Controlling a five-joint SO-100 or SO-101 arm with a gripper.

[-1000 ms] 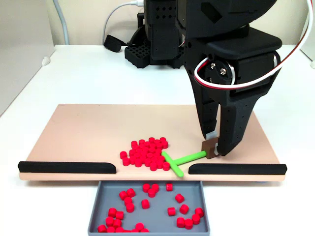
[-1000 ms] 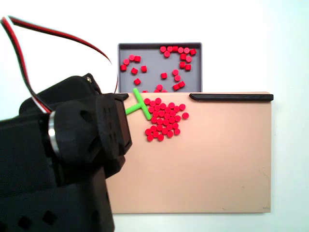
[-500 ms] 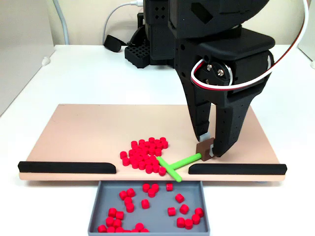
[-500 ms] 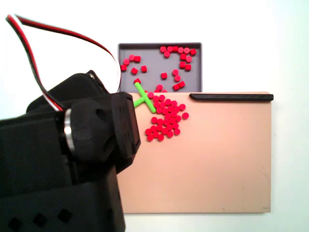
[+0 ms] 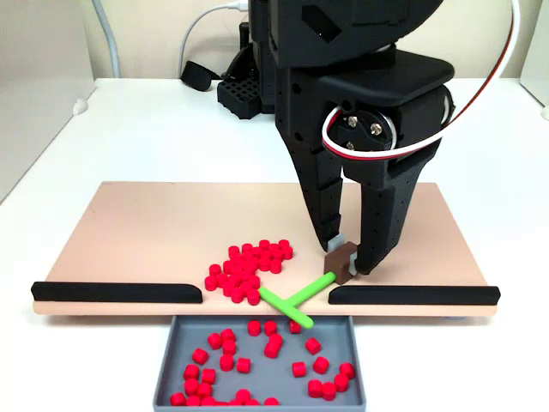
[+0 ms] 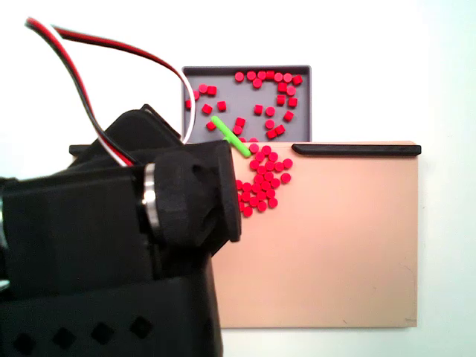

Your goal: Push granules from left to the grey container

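My gripper stands over the tan board near its front edge, shut on the brown block at the end of a green T-shaped stick. The stick's crossbar overhangs the grey container below the gap between the black strips. A pile of red granules lies on the board just left of the stick, and many more granules lie inside the container. In the other fixed view the arm hides the gripper; the stick reaches into the container, with granules beside it on the board.
Two black strips line the board's front edge with a gap over the container. The arm's black base and cables stand behind the board. The board's far left end and back are bare; a white table surrounds it.
The gripper moved left and toward the front edge, swinging the stick. Its crossbar swept several granules through the gap into the container and now hangs over it.
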